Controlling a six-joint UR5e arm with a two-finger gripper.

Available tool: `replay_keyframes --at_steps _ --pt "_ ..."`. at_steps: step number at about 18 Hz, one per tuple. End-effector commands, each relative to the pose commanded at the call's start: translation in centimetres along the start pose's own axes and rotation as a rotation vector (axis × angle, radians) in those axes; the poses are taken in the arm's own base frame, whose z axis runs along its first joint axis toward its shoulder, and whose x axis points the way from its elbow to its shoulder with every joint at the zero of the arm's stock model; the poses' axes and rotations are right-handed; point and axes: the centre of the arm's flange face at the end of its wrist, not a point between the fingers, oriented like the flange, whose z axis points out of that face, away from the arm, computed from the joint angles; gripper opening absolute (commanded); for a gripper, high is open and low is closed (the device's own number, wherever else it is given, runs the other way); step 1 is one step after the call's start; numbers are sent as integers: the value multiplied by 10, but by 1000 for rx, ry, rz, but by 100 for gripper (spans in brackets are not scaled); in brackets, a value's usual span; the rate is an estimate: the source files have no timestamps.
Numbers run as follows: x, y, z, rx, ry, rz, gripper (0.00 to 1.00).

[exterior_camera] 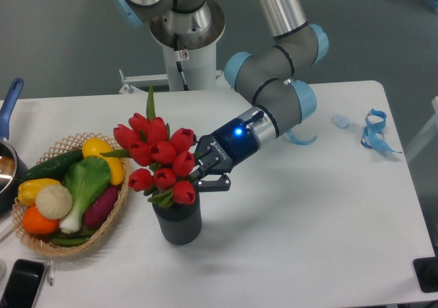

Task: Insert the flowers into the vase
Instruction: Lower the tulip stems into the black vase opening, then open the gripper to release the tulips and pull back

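A bunch of red tulips, the flowers (161, 159), stands in the mouth of the dark grey ribbed vase (179, 227) near the table's front middle. The lowest blooms sit right on the vase's rim, and the stems are hidden behind blooms and rim. A green leaf sticks up at the back of the bunch. My gripper (203, 166) reaches in from the right, just above the vase's rim, and is shut on the bunch at its right side. Its black fingers (217, 182) show beside the blooms.
An oval wicker basket (118, 212) of vegetables stands just left of the vase. A pot with a blue handle (8, 109) is at the left edge, a black phone (20, 285) at the front left corner. Blue ribbon (374, 131) lies at the back right.
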Motion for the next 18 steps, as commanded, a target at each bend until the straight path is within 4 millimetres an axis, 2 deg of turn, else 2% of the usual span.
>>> replay_keyframes --at_steps 8,13,16,18 --pt "3 21 0 -12 -1 2 27" --pt "5 28 0 -55 -6 0 34" --pt "6 29 0 -56 -6 -3 45" --pt "6 30 0 -56 -8 -6 47"
